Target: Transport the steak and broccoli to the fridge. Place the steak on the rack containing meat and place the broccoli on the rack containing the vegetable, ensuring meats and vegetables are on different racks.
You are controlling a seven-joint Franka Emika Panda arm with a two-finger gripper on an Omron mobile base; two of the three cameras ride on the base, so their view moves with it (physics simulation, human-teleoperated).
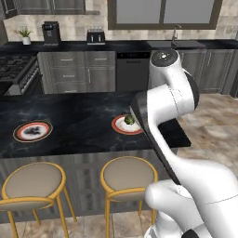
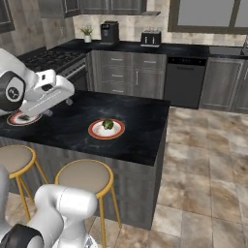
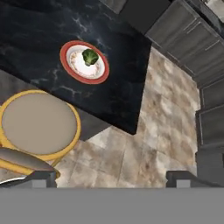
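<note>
- The small bright green broccoli point(image 3: 90, 57) sits on a round red-rimmed plate point(image 3: 70, 52) on the black stone surface point(image 3: 39, 30).
- The claw point(image 3: 111, 177) is spread wide, holding nothing, high above the tiled floor point(image 3: 162, 122).

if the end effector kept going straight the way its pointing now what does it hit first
Probably the tiled floor beside the island counter: the open end effector looks down past the stool. The broccoli on its plate lies off that line. Depth is uncertain.
</note>
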